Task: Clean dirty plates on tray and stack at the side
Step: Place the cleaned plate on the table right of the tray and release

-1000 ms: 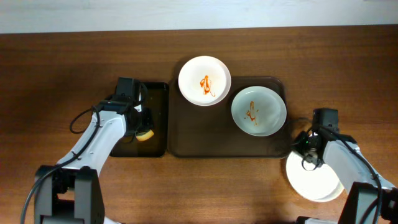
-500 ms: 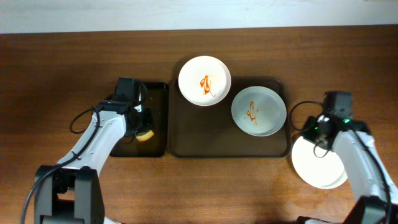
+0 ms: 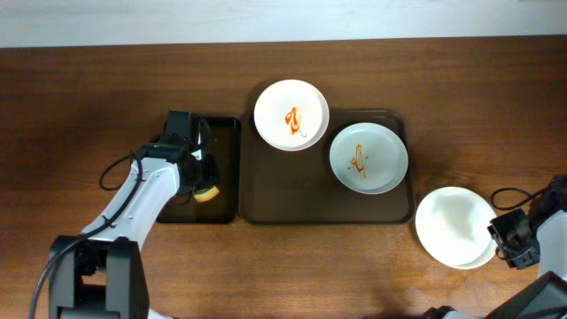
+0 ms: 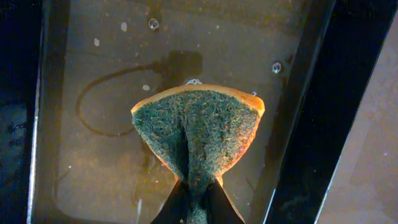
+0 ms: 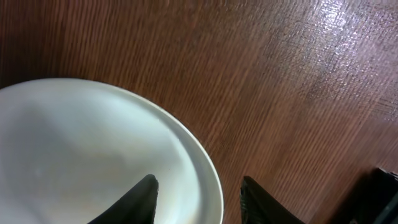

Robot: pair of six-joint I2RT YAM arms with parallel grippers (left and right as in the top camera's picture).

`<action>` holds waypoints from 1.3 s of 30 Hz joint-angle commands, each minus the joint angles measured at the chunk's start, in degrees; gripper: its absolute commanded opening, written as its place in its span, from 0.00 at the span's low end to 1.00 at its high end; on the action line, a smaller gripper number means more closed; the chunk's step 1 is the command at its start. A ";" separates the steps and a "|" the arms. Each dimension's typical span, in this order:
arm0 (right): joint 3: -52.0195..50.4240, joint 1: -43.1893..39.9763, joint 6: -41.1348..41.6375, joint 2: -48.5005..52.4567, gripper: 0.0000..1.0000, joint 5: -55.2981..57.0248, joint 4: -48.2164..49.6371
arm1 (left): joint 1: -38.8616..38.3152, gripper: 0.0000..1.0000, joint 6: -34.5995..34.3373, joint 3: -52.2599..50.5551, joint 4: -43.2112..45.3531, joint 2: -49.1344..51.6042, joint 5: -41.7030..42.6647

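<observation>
The brown tray lies mid-table. A white plate with an orange sauce squiggle overlaps its far rim. A pale mint plate with sauce lies on the tray's right part. A plain white plate lies on the table right of the tray and also shows in the right wrist view. My right gripper is open, its fingers on either side of that plate's right rim. My left gripper is shut on a green-and-orange sponge over the black tray.
The narrow black tray lies just left of the brown tray, its floor wet with droplets. Bare wooden table surrounds both trays. My right arm reaches in from the right edge.
My right arm swung from the tray's right corner, across the plain plate, to that plate's right rim. The plain plate shifted slightly away from me. The left arm held still.
</observation>
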 commanded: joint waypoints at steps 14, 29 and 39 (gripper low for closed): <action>-12.11 -0.20 0.90 1.68 0.15 -1.38 11.54 | 0.28 0.00 0.72 -0.15 -0.42 0.42 0.50; -11.58 2.12 3.41 1.68 0.04 -19.67 35.56 | 0.28 0.00 0.72 -0.15 -0.42 0.42 1.14; -11.41 5.92 3.39 1.68 0.14 -14.10 39.45 | 0.28 0.00 0.72 -0.15 -0.98 0.42 1.53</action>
